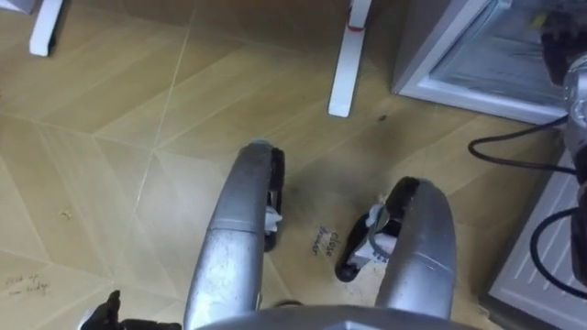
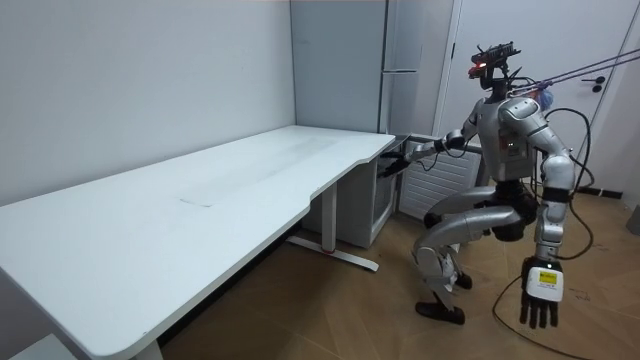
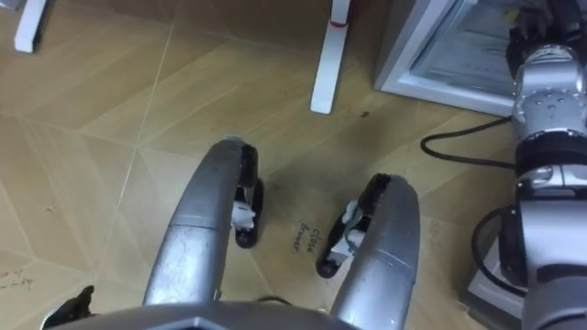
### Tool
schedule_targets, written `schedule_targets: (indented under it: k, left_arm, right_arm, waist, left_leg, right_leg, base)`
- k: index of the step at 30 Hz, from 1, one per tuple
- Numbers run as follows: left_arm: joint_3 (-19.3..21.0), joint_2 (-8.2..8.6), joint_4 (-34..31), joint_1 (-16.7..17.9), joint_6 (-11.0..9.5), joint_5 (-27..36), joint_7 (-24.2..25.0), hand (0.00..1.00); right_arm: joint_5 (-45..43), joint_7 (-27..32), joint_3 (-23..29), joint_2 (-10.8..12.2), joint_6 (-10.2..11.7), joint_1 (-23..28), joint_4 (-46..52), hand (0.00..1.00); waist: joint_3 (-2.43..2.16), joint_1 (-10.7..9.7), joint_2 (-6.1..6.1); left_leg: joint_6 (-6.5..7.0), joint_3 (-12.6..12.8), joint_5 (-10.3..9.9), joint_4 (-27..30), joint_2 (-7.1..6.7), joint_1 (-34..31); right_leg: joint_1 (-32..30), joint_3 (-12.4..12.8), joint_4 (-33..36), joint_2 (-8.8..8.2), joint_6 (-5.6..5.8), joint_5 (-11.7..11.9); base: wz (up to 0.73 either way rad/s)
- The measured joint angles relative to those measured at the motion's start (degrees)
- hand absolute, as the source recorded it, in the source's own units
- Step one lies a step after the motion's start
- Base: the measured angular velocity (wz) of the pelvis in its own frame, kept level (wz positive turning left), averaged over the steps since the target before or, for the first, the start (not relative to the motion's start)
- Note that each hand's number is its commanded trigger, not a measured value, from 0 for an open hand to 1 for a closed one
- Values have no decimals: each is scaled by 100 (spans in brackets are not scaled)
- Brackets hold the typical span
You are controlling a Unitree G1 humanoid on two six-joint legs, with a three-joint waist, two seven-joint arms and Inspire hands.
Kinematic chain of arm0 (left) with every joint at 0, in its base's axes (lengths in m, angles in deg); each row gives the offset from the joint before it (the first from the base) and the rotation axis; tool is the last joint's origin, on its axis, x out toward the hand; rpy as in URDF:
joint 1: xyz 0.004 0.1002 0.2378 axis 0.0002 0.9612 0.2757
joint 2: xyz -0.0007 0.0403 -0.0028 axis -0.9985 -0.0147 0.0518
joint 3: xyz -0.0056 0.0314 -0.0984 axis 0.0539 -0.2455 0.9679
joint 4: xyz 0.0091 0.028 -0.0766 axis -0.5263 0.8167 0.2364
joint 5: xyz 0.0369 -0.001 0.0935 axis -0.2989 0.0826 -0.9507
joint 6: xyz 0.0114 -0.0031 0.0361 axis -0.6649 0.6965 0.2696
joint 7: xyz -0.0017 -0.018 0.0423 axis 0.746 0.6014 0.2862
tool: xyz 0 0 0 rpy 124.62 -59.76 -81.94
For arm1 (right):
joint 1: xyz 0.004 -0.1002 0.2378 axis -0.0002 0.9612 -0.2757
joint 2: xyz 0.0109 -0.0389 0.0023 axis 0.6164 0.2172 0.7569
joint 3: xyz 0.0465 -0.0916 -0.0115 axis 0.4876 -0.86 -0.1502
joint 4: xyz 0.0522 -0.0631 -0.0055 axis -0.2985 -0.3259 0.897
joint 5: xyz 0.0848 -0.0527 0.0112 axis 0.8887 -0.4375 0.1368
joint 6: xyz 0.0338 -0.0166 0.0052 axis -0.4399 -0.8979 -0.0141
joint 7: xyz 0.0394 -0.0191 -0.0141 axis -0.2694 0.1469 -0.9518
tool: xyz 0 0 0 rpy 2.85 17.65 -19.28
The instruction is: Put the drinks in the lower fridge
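Observation:
The lower fridge (image 2: 384,205) stands past the end of the white desk (image 2: 200,215), and I squat in front of it. Its white frame and pale inside (image 1: 477,50) lie at the upper right of the eye views. My right arm reaches forward, and my right hand (image 3: 539,27) is a dark shape at the fridge's edge, its fingers hard to read; the room view has the same hand (image 2: 396,162) at the fridge front. My left hand (image 2: 540,296) hangs beside my body, fingers straight and empty.
A white desk leg (image 1: 347,64) stands on the wooden floor just left of the fridge, and another (image 1: 46,27) stands far left. Dark cables (image 1: 514,142) cross the floor at the right, beside a white ribbed panel (image 1: 550,261). A tall grey fridge (image 2: 400,60) rises behind.

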Motion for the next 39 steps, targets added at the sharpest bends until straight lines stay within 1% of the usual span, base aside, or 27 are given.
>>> schedule_targets:
  k: [1,4,6,8,10,14,15,17,18,19,23,25,26,28,29,30,31,32,34,35,36,37,38,39]
  left_arm:
    - [-40,0,-11,25,6,4,6,0]
    - [-30,-1,-18,52,-13,-1,6,0]
    - [-28,-1,-32,74,-26,0,-6,0]
    - [-28,-1,-41,146,-93,0,-10,0]
    - [-18,-6,-104,227,-119,9,-7,0]
    - [-16,-32,-123,242,-209,11,-8,0]
    - [-19,-50,-141,241,-243,22,-8,0]
    - [-24,-72,-192,239,-253,24,-4,0]
    - [-31,-87,-218,237,-254,24,7,0]
    - [-37,-89,-208,241,-254,25,28,0]
    - [-55,-95,-209,265,-197,20,72,0]
    - [-43,-119,-280,307,-150,38,84,0]
    - [-43,-124,-289,305,-139,77,84,0]
    - [-42,-133,-233,302,-132,87,86,0]
    - [-43,-138,-210,301,-134,90,86,0]
    - [-36,-145,-200,299,-132,91,85,0]
    - [-16,-148,-199,300,-119,89,86,0]
    - [-12,-148,-201,300,-109,88,87,0]
    - [32,-148,-211,300,-53,89,143,0]
    - [58,-148,-239,298,-37,80,159,0]
    - [108,-147,-277,288,1,49,178,0]
    - [119,-143,-277,247,25,-52,191,0]
    - [124,-140,-275,207,43,-63,204,0]
    - [122,-129,-237,130,69,-148,236,0]
  right_arm:
    - [-10,0,0,2,-2,1,-22,0]
    - [-23,0,8,1,-7,2,-51,0]
    - [-33,0,16,1,-4,2,-107,0]
    - [-13,0,19,2,-11,14,-122,0]
    - [-6,-16,19,2,-11,23,-121,0]
    - [-12,-25,2,4,-9,32,-127,0]
    - [-12,-80,-13,4,-21,32,-168,0]
    - [-14,-244,-53,5,-59,33,-269,0]
    - [-15,-386,-60,5,-107,31,-404,0]
    - [-18,-571,-64,4,-163,31,-594,0]
    - [-156,-994,-64,-10,-247,34,-1082,0]
    - [-497,-1424,-81,-80,-346,255,-1345,0]
    - [-607,-1545,-119,-108,-372,300,-1460,0]
    - [-1106,-2012,-267,-227,-567,419,-2031,0]
    - [-1215,-2110,-307,-257,-605,457,-2157,0]
    - [-1429,-2307,-403,-350,-693,573,-2420,0]
    - [-1660,-2478,-410,-404,-779,710,-2676,0]
    - [-1771,-2517,-409,-420,-834,786,-2777,0]
    - [-2347,-2724,-434,-434,-1057,1091,-3111,0]
    - [-2534,-2802,-441,-435,-1103,1162,-3188,0]
    - [-2942,-2954,-446,-434,-1212,1327,-3328,0]
    - [-3429,-3073,-453,-433,-1322,1485,-3390,0]
    - [-3639,-3140,-475,-433,-1357,1557,-3401,0]
    - [-4021,-3277,-642,-430,-1445,1649,-3439,0]
  waist:
    - [-7,-3,27]
    - [-7,-4,30]
    - [-7,-6,34]
    - [-7,-14,45]
    - [-4,-39,89]
    - [-6,-40,132]
    - [-2,-47,124]
    - [-1,-44,124]
    - [-2,-43,142]
    - [2,-17,149]
    - [6,37,142]
    - [7,18,137]
    - [19,10,119]
    - [23,12,98]
    - [26,4,91]
    - [20,-14,85]
    - [19,-30,69]
    - [17,-40,68]
    - [6,-105,31]
    - [4,-150,33]
    - [-2,-178,31]
    - [-16,-183,26]
    - [-22,-163,24]
    - [-26,-168,31]
  left_leg:
    - [0,-18,0,-38,1,37]
    - [-39,-20,47,-230,19,96]
    - [-24,-18,77,-341,22,155]
    - [-18,-23,100,-461,29,212]
    - [10,6,141,-627,13,333]
    - [49,97,256,-944,-11,545]
    - [46,104,321,-1082,-67,620]
    - [50,107,426,-1291,-86,728]
    - [48,87,483,-1417,-84,798]
    - [33,49,535,-1539,-90,875]
    - [10,-59,674,-1883,-95,1013]
    - [7,-151,758,-2113,-148,1110]
    - [26,-157,786,-2177,-175,1171]
    - [42,-162,848,-2438,-219,1371]
    - [43,-174,867,-2506,-238,1415]
    - [45,-218,903,-2626,-284,1479]
    - [52,-240,931,-2748,-302,1561]
    - [60,-244,938,-2796,-300,1603]
    - [76,-236,958,-2981,-300,1758]
    - [80,-242,961,-3016,-293,1795]
    - [88,-276,967,-3089,-297,1897]
    - [90,-298,968,-3178,-292,1996]
    - [91,-302,968,-3216,-283,2052]
    - [92,-307,968,-3300,-264,2169]
  right_leg:
    - [62,-36,-60,-4,-2,-1]
    - [148,-123,-255,-21,-5,39]
    - [236,-180,-368,-45,7,65]
    - [314,-233,-507,-38,14,101]
    - [426,-256,-674,-48,74,176]
    - [585,-254,-937,-72,117,279]
    - [641,-259,-1028,-101,129,321]
    - [741,-290,-1216,-88,136,405]
    - [836,-368,-1354,-89,110,454]
    - [946,-423,-1492,-65,104,496]
    - [1171,-577,-1895,51,155,644]
    - [1350,-703,-2152,104,208,727]
    - [1403,-705,-2204,103,206,749]
    - [1634,-786,-2458,109,225,819]
    - [1683,-808,-2523,105,236,831]
    - [1775,-857,-2648,105,263,853]
    - [1888,-919,-2787,104,281,882]
    - [1956,-944,-2850,106,291,895]
    - [2176,-1058,-3078,109,338,928]
    - [2249,-1108,-3138,115,350,934]
    - [2402,-1178,-3269,135,379,951]
    - [2526,-1191,-3410,188,408,983]
    - [2583,-1179,-3479,226,419,1006]
    - [2709,-1156,-3622,295,441,1046]
  base:
    - [4]
    - [3]
    - [5]
    - [0]
    - [0]
    - [2]
    - [10]
    - [8]
    - [6]
    - [6]
    - [8]
    - [18]
    - [19]
    - [12]
    - [14]
    - [17]
    - [18]
    - [14]
    - [15]
    - [19]
    - [12]
    - [5]
    - [-6]
    - [-8]
